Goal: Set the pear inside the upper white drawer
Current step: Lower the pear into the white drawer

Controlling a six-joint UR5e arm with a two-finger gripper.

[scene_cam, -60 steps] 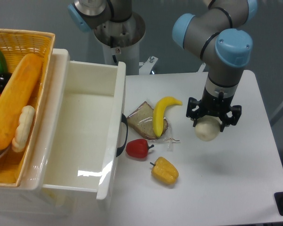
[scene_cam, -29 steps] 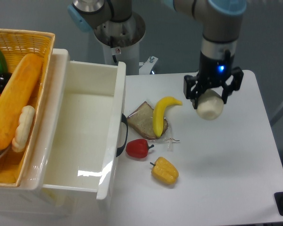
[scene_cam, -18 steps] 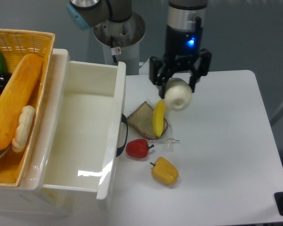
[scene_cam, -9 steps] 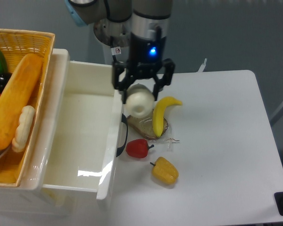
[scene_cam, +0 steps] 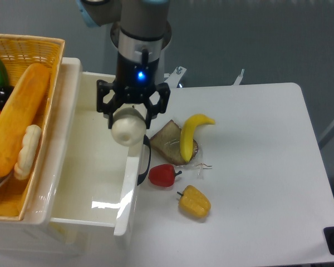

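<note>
The pale cream pear [scene_cam: 128, 129] hangs in the air, held by my gripper [scene_cam: 130, 118], which is shut on it. It sits right over the front panel of the upper white drawer [scene_cam: 84, 161], at the drawer's right-hand edge and above the black handle [scene_cam: 146, 162]. The drawer is pulled open and its glossy inside holds nothing that I can see. The arm's wrist, with a blue light on it, rises straight up from the gripper.
A woven yellow basket [scene_cam: 42, 47] with bread and vegetables sits left of the drawer. On the white table lie a bread slice [scene_cam: 167, 142], a banana [scene_cam: 190, 134], a red pepper [scene_cam: 163, 175] and a yellow pepper [scene_cam: 194, 202]. The robot's base [scene_cam: 138, 39] stands behind.
The gripper lifted the pear off the table's right side and carried it left, over the banana and bread. Since half a second ago it has shifted further left over the drawer's front.
</note>
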